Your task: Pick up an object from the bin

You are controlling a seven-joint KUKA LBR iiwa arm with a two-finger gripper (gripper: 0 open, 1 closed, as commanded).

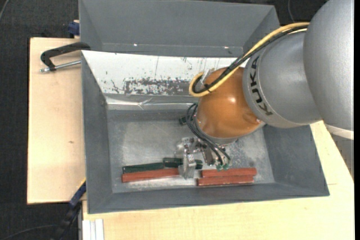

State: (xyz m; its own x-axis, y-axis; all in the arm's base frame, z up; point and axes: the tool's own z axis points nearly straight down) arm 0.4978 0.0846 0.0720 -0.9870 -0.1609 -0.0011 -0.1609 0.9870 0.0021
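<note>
By the near wall of the grey bin (95, 137) lie a dark green stick (143, 167) and, right beside it, a long red stick (149, 176). The gripper (194, 161) is low at their right ends. I cannot tell if it is wide or narrow. A red bar (228, 177) lies just right of it.

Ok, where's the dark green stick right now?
In the camera view the dark green stick lies on the floor of the bin by its near wall, left of the gripper, alongside the long red bar.
</note>
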